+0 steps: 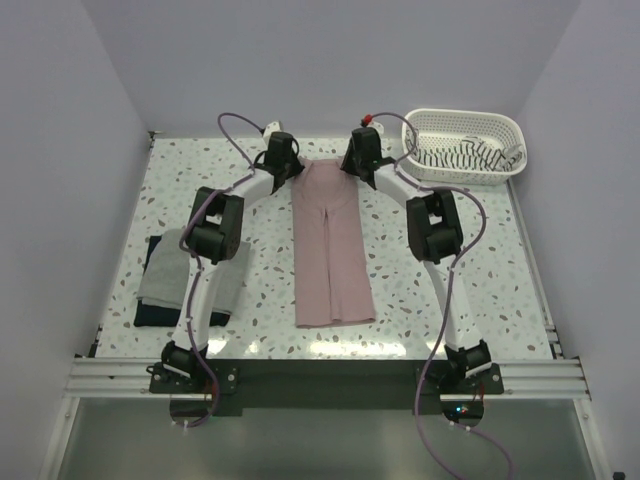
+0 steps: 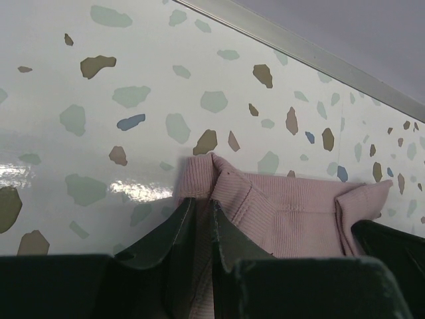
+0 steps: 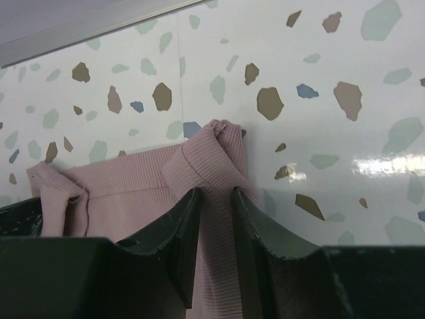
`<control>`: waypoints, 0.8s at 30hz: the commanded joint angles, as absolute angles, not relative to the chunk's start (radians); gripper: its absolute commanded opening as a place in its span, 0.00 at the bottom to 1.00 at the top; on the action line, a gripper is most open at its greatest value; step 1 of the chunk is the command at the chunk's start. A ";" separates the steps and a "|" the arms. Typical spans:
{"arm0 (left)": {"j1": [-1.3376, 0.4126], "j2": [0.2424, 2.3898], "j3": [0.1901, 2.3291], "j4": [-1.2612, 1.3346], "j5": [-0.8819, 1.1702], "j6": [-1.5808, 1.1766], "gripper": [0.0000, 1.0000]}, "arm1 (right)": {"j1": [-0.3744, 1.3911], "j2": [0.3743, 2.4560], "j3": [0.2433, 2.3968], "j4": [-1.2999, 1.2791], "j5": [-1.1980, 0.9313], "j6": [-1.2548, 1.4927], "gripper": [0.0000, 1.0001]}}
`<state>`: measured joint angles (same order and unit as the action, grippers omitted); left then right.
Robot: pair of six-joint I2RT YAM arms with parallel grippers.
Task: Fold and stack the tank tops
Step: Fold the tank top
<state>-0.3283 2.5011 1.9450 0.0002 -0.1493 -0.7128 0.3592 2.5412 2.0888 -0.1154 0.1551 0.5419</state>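
Left fingers (image 2: pixel 174 249), right fingers (image 3: pixel 178 239) apparently pinch pink trousers (image 1: pixel 331 262).

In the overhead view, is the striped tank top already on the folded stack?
No, the striped tank top lies in the white basket, apart from the grey-over-navy stack.

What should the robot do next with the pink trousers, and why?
The left end effector and right end effector each pinch a far corner of the pair of pink trousers, which lies long and flat. Probably lift that edge and carry it toward the near end, folding it in half.
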 commanded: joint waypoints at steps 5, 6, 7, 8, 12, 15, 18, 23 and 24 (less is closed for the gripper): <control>-0.314 2.499 1.960 0.060 -0.152 -0.690 0.20 | 0.359 2.618 2.218 -0.219 0.133 0.535 0.31; -0.314 2.499 1.962 0.063 -0.150 -0.689 0.20 | 0.359 2.612 2.214 -0.219 0.138 0.535 0.31; -0.313 2.499 1.963 0.066 -0.147 -0.684 0.20 | 0.359 2.606 2.207 -0.210 0.140 0.535 0.31; -0.311 2.497 1.971 0.066 -0.146 -0.678 0.20 | 0.359 2.597 2.189 -0.203 0.140 0.535 0.31; -0.302 2.473 1.970 0.092 -0.137 -0.670 0.25 | 0.359 2.550 2.166 -0.160 0.140 0.522 0.36; -0.291 2.445 1.967 0.138 -0.127 -0.660 0.33 | 0.359 2.504 2.152 -0.123 0.123 0.502 0.44; -0.275 2.418 1.982 0.181 -0.112 -0.649 0.38 | 0.357 2.470 2.175 -0.113 0.109 0.470 0.45; -0.261 2.329 1.990 0.169 -0.090 -0.632 0.42 | 0.357 2.360 2.191 -0.127 0.087 0.442 0.51; -0.261 2.309 1.980 0.152 -0.089 -0.640 0.42 | 0.354 2.340 2.186 -0.153 0.087 0.445 0.51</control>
<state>-0.2729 2.4668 1.9450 0.0944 -0.1059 -0.6670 0.3595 2.5130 2.1635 -0.1520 0.1085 0.4789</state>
